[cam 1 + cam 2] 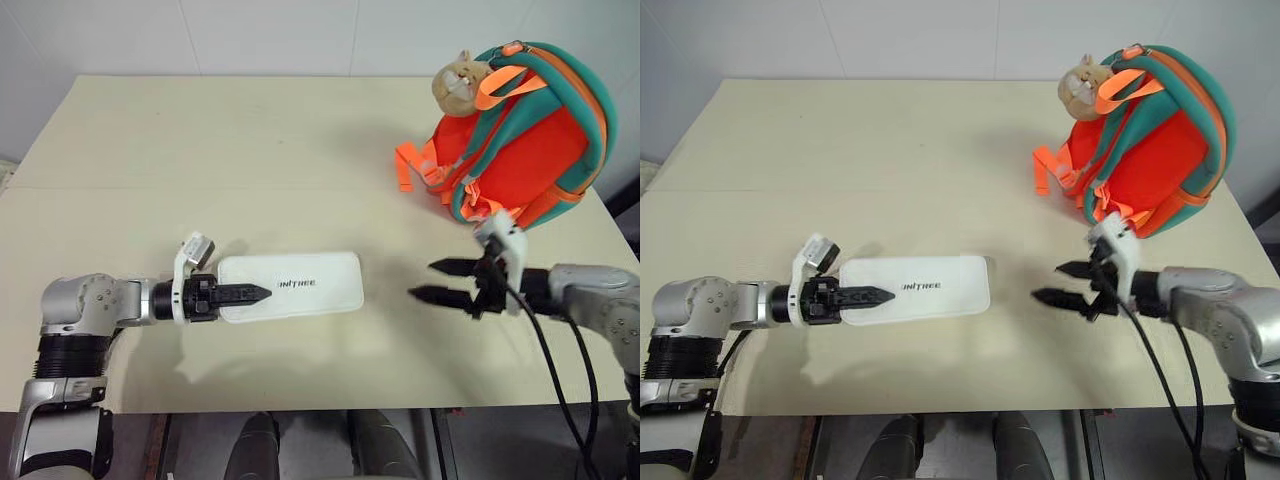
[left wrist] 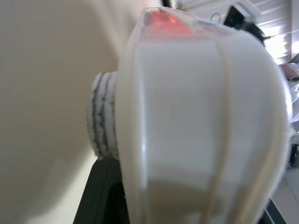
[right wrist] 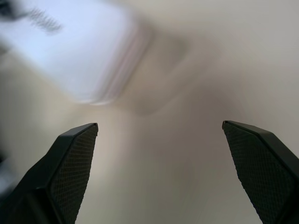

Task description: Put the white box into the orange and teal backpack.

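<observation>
The left gripper (image 1: 250, 294) clamps the white box (image 1: 300, 283) on the beige table (image 1: 200, 150); the right gripper (image 1: 445, 280) gapes wide, below the orange and teal backpack (image 1: 520, 130).

L gripper (image 1: 262, 293) fingers clamped, pointing right — R gripper (image 1: 440, 281) fingers spread, pointing left.

The white box (image 2: 196, 126) looms very close and blurred, a black finger (image 2: 100, 196) against its lower edge, beige table (image 2: 42, 93) beside it.
</observation>
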You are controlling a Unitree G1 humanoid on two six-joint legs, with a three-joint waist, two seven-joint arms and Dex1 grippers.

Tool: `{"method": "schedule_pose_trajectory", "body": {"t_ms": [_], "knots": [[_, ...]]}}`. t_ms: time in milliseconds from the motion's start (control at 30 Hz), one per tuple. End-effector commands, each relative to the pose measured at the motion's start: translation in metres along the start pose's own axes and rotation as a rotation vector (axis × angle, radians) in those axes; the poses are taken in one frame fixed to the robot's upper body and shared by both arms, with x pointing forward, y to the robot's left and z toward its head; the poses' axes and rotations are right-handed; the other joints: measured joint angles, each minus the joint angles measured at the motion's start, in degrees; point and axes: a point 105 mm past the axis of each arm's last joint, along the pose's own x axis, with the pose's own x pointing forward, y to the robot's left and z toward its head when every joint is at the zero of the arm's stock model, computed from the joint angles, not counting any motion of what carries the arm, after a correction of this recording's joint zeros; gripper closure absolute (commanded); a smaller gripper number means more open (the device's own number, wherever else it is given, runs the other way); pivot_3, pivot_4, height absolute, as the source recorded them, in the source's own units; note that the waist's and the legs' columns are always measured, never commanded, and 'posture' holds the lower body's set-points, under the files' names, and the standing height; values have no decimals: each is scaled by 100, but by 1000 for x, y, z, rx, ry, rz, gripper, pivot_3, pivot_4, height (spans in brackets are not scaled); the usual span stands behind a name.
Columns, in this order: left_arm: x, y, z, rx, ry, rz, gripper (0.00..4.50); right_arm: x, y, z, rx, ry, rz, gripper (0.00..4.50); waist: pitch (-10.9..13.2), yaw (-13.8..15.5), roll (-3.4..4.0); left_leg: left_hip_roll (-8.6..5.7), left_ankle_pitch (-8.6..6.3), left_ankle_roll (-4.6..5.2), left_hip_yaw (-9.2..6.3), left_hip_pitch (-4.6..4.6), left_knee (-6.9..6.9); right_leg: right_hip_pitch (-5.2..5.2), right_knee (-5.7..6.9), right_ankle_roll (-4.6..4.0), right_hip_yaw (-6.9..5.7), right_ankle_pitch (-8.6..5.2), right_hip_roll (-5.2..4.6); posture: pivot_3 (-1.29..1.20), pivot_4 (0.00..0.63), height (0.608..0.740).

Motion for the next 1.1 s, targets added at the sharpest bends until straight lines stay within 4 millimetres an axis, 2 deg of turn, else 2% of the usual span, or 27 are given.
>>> {"method": "schedule_pose_trajectory", "body": {"t_ms": [33, 167, 400, 667, 767, 933, 1100], "knots": [[-8, -11, 6, 113, -37, -18, 3180, -21, -31, 28, -88, -151, -228, 0, 0, 5, 0, -1, 0, 0, 0, 0, 0, 0, -1, 0, 0, 0, -1, 0, 150, 740], [-8, -10, 6, 144, -21, -7, 3180, -17, -68, 59, -134, -326, -505, 0, 0, -31, -1, 1, 2, -3, 3, 1, 0, -2, -1, 1, 4, 2, 1, 0, 150, 740], [-7, -11, 7, 187, 1, 0, 3180, 4, -104, 93, -176, -440, -711, 0, 0, -31, 0, 0, 15, -17, 3, 1, -12, -7, 2, 2, 5, 8, 1, 0, 150, 740], [-12, -10, 4, 196, -43, 19, 3180, 35, -111, 107, -105, -530, -688, 0, 0, -40, 0, 1, 16, -19, 3, -1, -28, -12, -2, 0, 3, 5, 0, 0, 150, 740], [-13, -7, 2, 192, -63, 23, 3180, 42, -118, 106, -10, -612, -684, 614, 0, -55, 0, 1, 18, -21, 3, 0, -23, -12, 7, 0, 3, 6, 1, 0, 150, 740], [-14, -3, -1, 190, -75, 24, 3180, 49, -122, 111, 45, -734, -690, 2352, 1, -114, 1, 1, 23, -24, 2, 2, -22, -12, 19, 0, 3, 6, 1, 0, 150, 740], [-15, -4, -11, 135, -28, 2, 3180, 62, -107, 117, 37, -797, -571, 3992, 1, -192, 2, 0, 26, -28, 1, 4, -21, -12, 27, 0, 2, 6, 2, 0, 150, 740]]}}
